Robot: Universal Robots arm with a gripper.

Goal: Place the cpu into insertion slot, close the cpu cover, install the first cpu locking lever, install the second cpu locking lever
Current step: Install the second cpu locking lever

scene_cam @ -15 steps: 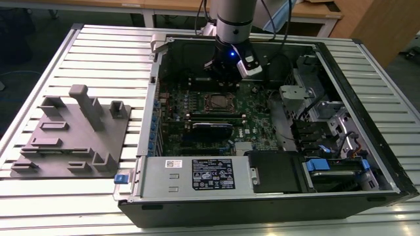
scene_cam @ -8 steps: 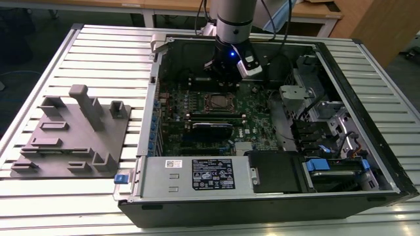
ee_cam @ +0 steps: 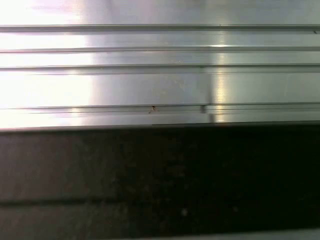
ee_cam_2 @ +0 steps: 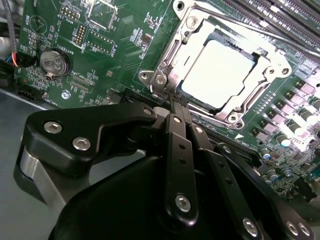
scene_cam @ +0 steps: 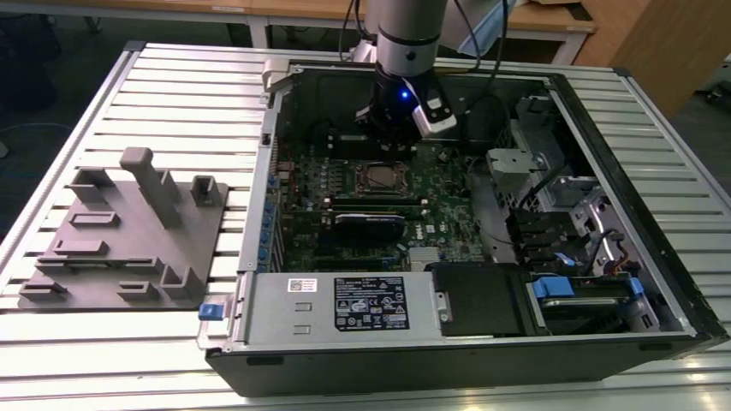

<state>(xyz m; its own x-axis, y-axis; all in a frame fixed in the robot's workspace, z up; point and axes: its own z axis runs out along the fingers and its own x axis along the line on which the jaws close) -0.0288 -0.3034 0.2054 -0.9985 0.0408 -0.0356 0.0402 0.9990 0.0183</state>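
Right, you've got the cpu [ee_cam_2: 220,67] sitting flat in the insertion slot [ee_cam_2: 272,90], its pale grey top showing through the window of the cpu cover [ee_cam_2: 200,35], and that silvery frame looks folded down around the chip. So by my reading the first two steps are done. As for the two locking levers, a thin metal rod runs along the far edge of the socket in the second wrist view, but you can't tell from here whether either lever is latched; count those steps as open.

Now look at your gripper [ee_cam_2: 172,107]: the black fingers [ee_cam_2: 175,150] come together at the tips with no gap visible between them and nothing held, the tips pointing at the hinge corner of the cover, just beside the frame's edge. Whether they touch the metal there, you can't say.

In the exterior view the arm hangs down into the open computer case [scene_cam: 639,282], with the socket on the green board [scene_cam: 440,193] just below it. Off to the exterior view's left, a grey holder [scene_cam: 126,231] rests on the ribbed table [scene_cam: 115,342].
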